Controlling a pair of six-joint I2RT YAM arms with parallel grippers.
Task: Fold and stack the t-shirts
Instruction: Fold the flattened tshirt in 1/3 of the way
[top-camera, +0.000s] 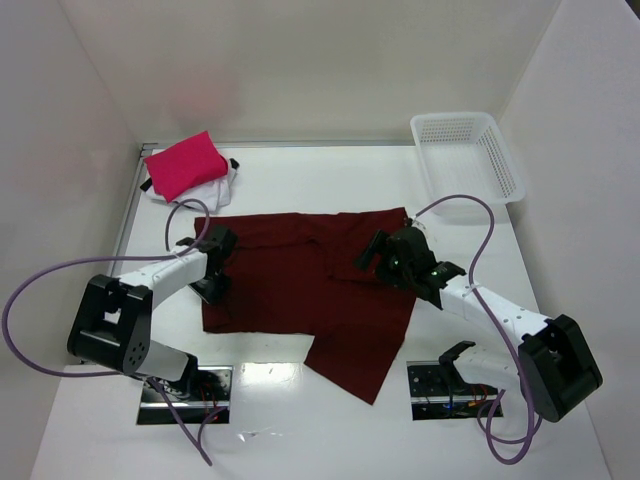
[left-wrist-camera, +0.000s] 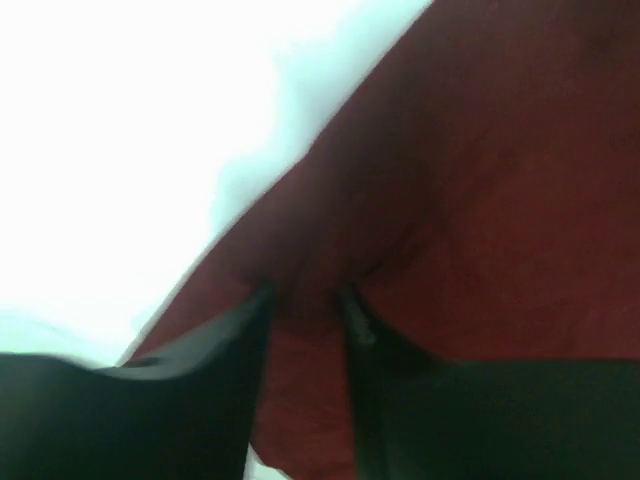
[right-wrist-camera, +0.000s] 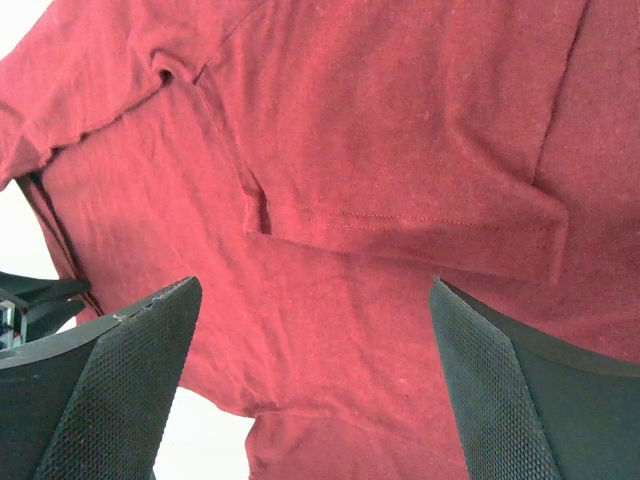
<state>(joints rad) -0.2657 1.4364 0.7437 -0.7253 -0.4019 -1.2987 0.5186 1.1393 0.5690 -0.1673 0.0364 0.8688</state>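
The dark maroon t-shirt (top-camera: 290, 280) lies spread across the middle of the table, with one flap reaching toward the near edge. At its left edge my left gripper (top-camera: 212, 285) pinches a puckered bit of the maroon cloth (left-wrist-camera: 500, 180) between its fingertips (left-wrist-camera: 305, 300). My right gripper (top-camera: 375, 255) hovers over the shirt's right half with its jaws wide apart and nothing between them (right-wrist-camera: 315, 300); a sleeve hem of the shirt (right-wrist-camera: 400, 225) lies below it. The bright pink-red t-shirt (top-camera: 185, 165), folded small, sits on the white t-shirt (top-camera: 222, 185) at the back left.
A white mesh basket (top-camera: 455, 118) stands at the back right corner. White walls enclose the table on three sides. Both arm bases and their looping purple cables (top-camera: 480, 215) sit at the near edge.
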